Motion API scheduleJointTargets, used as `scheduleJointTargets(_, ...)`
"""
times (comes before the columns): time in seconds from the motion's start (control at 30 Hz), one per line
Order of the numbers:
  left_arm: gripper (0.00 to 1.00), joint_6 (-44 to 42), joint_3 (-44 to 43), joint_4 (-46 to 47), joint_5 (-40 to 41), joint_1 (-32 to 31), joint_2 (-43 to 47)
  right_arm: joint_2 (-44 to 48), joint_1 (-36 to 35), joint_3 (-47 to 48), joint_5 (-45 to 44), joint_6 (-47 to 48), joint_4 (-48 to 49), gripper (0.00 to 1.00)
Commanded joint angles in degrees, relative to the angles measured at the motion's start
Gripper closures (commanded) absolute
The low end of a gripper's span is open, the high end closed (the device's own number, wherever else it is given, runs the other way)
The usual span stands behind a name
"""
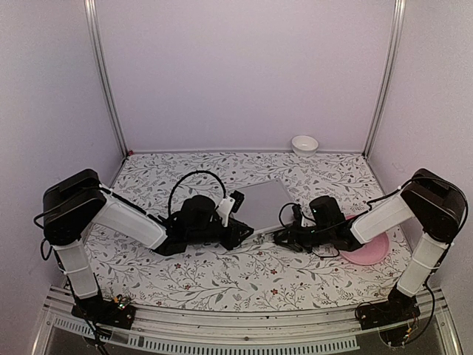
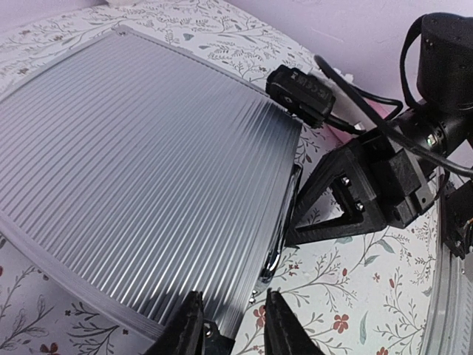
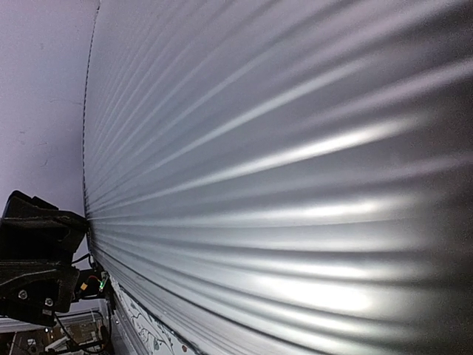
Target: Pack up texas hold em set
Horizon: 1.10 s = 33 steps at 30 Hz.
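One ribbed silver case [image 2: 133, 170], lid shut

Ribbed silver case [image 2: 133, 185], white grey-leafed floral table [image 1: 222, 277], pink plate [image 1: 373, 251], white bowl [image 1: 304, 143], black fingers [image 2: 185, 327]

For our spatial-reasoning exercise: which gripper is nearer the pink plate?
Right. The right gripper lies just left of the plate, at the case's near corner; the left gripper is further left, beyond that corner.
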State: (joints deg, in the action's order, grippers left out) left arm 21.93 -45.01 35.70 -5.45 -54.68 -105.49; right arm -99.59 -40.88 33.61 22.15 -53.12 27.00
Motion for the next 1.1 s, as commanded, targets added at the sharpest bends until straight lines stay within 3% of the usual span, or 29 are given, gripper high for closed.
scheduleJointTargets(0.0, 0.71, 0.0, 0.6, -1.2, -0.3, 0.4, -0.4, -0.8, -0.3, 0.8, -1.8, 0.6, -0.7, 0.96)
scheduleJointTargets(0.43, 0.71, -2.1, -0.9, -2.3, -2.0, 0.5, 3.6, 12.4, -2.2, -3.2, -6.3, -1.7, -6.9, 0.95)
scheduleJointTargets(0.8, 0.70, -7.8, -0.1, -2.3, -9.1, 3.7, 4.2, 9.8, -5.8, -2.6, -12.2, -11.0, -7.1, 0.96)
scheduleJointTargets(1.07, 0.70, -10.0, -0.8, -2.1, -9.5, 4.2, 2.4, 5.3, -6.3, -0.3, -13.7, -14.7, -7.2, 0.96)
